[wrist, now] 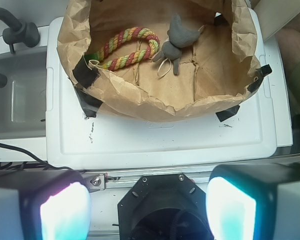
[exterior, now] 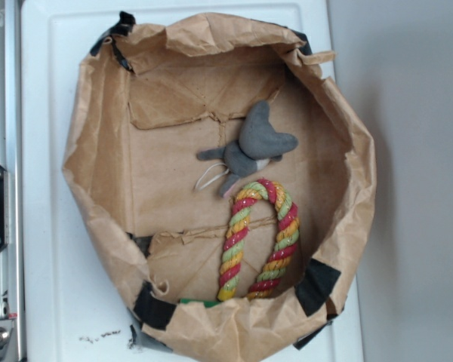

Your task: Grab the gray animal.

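From overhead I see the gray animal [exterior: 251, 147] lying in the paper bag [exterior: 98, 151], long axis running from its legs at lower left to its ears at upper right. The rope toy [exterior: 260, 241] touches it below. My gripper [wrist: 147, 210] hangs wide open, well apart from it.

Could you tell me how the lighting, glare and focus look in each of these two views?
Exterior view: soft, even light, slightly hazy; the gray animal and rope toy are legible, with mild shade under the paper bag's right wall. Wrist view: the gripper fingers' pads glow overexposed and blurred in the foreground; the bag's inside stays reasonably sharp.
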You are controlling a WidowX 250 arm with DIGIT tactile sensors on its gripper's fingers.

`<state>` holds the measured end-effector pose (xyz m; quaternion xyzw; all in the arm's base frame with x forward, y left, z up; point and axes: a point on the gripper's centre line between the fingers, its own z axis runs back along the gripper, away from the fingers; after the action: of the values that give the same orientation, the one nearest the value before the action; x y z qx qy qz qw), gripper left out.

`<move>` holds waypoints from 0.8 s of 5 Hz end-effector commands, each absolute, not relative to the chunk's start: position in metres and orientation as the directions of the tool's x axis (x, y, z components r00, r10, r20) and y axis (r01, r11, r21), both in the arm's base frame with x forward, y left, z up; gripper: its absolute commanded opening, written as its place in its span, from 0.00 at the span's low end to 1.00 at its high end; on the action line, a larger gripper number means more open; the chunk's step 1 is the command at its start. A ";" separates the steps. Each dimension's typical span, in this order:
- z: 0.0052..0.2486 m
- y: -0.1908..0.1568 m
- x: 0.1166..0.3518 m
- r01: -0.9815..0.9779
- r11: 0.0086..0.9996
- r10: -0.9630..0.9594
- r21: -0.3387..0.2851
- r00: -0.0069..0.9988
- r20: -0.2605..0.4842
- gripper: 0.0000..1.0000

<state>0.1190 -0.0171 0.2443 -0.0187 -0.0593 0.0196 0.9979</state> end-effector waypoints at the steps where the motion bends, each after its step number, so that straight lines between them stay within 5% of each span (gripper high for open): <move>1: 0.244 -0.017 0.119 -0.037 0.999 0.041 -0.040 0.992 0.118 1.00; 2: 0.234 -0.021 0.133 -0.135 0.990 0.137 -0.026 0.983 0.122 1.00; 4: 0.209 -0.013 0.200 -0.325 0.946 0.322 0.004 0.938 0.128 1.00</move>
<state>0.1965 -0.0189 0.1971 0.0173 -0.0430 0.1528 0.9872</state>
